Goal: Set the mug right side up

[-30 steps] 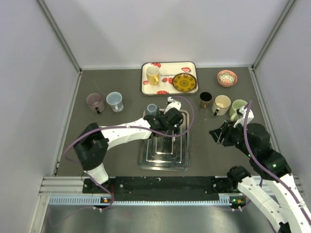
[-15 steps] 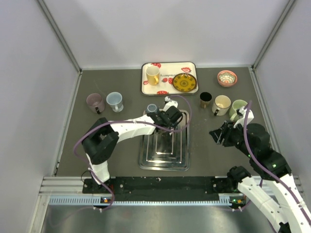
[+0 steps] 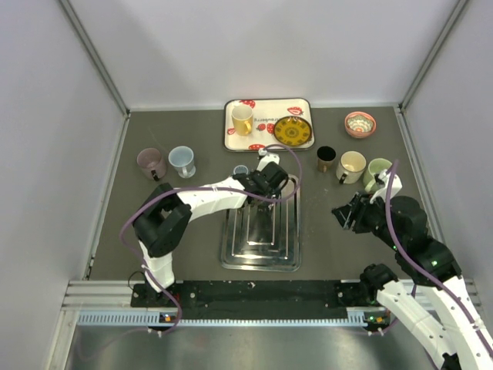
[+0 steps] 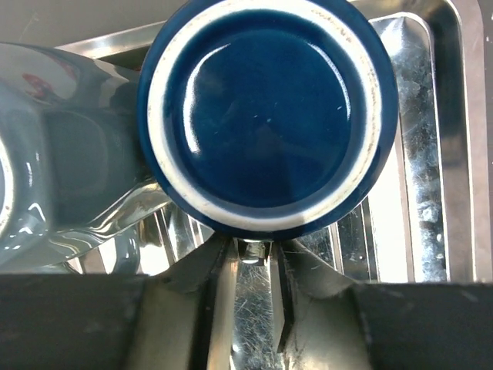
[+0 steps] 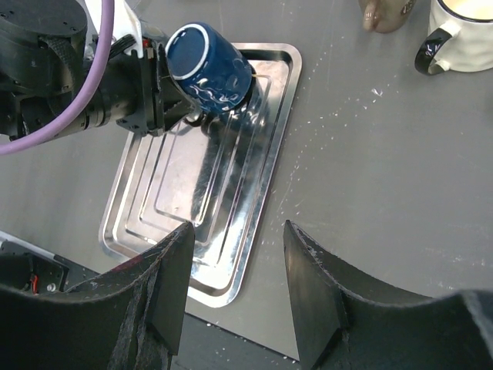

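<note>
Matte grey tabletop point(image 5: 370, 154), ridged steel tray point(image 5: 154, 200), left pincer point(image 4: 250, 248) nipping glossy blue mug point(image 4: 266, 116) — right pincer point(image 5: 235, 254) parted, empty

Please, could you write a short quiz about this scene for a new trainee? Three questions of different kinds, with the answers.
1. True or false: the right gripper holds a mug.
2. Over which thing is the blue mug? A) the steel tray B) the patterned tray C) the bare table
3. Fill in: the left gripper is shut on the blue mug, and in the left wrist view the mug turns its ____ to the camera.

Key: 1 false, its jaws are open and empty; 2 A; 3 base.
</note>
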